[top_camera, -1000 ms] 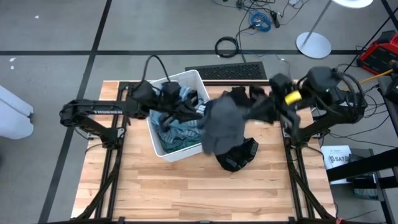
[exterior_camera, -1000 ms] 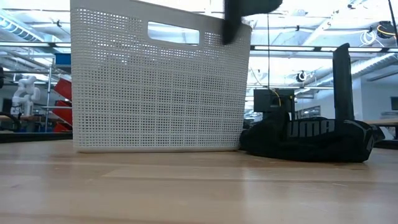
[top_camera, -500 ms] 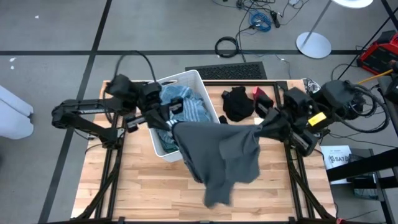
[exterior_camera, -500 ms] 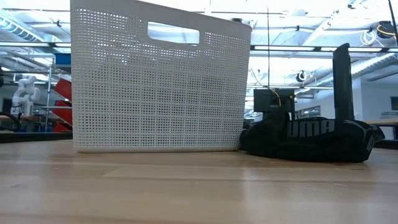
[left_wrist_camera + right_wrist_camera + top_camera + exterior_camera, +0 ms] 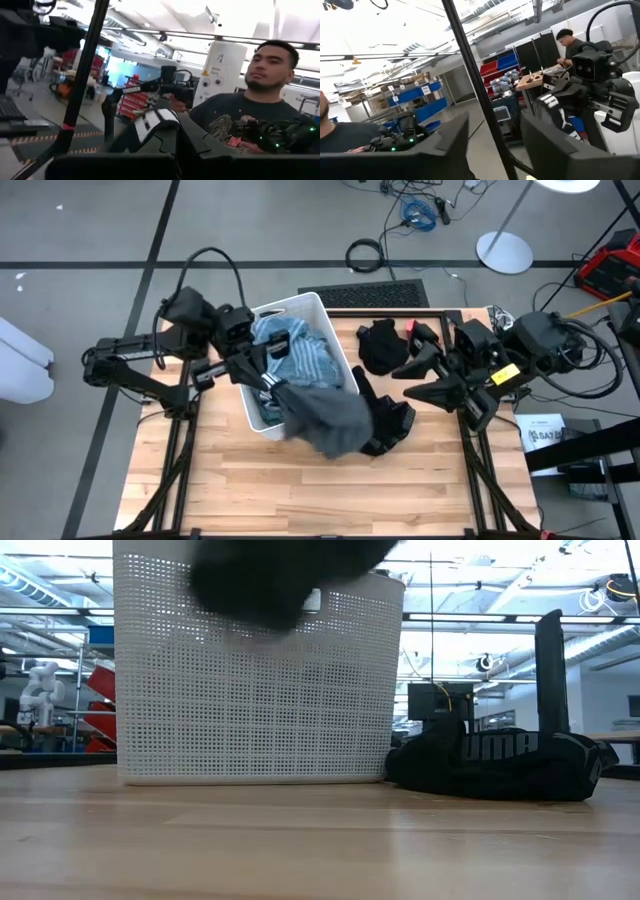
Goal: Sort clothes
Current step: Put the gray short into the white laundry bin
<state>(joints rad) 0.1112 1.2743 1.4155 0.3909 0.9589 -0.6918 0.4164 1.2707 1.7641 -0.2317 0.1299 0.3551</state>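
Note:
A dark grey garment hangs from my left gripper, which is shut on it above the near left part of the white bin. In the low view the garment is a dark blur in front of the bin. Teal striped and light blue clothes fill the bin. My right gripper stands open to the garment's right and holds nothing. A black printed garment lies on the table beside the bin. My left gripper holds the dark grey garment by its upper end, coming at it from the table's left side. The bunched cloth hangs slack below and to the right of the fingers. In the low view its lower edge is well clear of the table.
Another black garment and a red piece lie at the table's far edge. A keyboard sits beyond that edge. Bare wood stretches along the near side. People show in the room behind.
Both grippers drew the dark grey garment out wide between them above the table. My right gripper has then opened and let go. The freed cloth has dropped and bunched, hanging from my left gripper alone. My left gripper has risen and drawn back toward the table's left edge.

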